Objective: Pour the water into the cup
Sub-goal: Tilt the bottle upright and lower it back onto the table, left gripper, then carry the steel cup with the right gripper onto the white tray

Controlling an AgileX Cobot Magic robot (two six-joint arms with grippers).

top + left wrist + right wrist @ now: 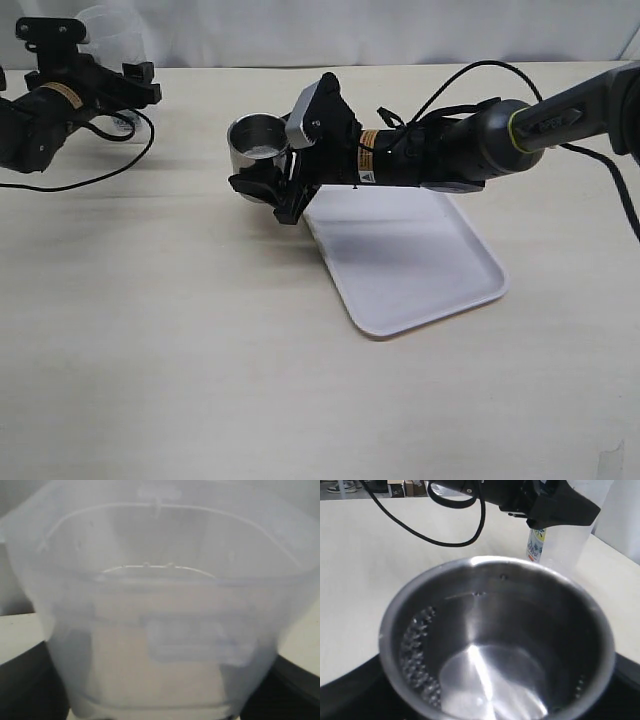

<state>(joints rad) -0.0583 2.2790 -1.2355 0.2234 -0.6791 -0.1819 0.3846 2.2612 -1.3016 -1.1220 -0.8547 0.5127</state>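
The steel cup (257,146) is held in my right gripper (264,172), just left of the white tray and upright. In the right wrist view the cup (495,645) fills the frame, with droplets on its inner wall and a shiny bottom; my right gripper (490,702) is shut on it. At the far left my left gripper (112,88) is shut on the tall clear plastic container (108,30). That container (160,605) fills the left wrist view, between the dark fingers (25,685). It also shows in the right wrist view (565,540) with its blue-and-white label. The water inside is hard to make out.
A white tray (420,260) lies on the light wooden table (150,330), under my right arm. A black cable (100,175) loops on the table near the left arm. A white wall stands behind the table.
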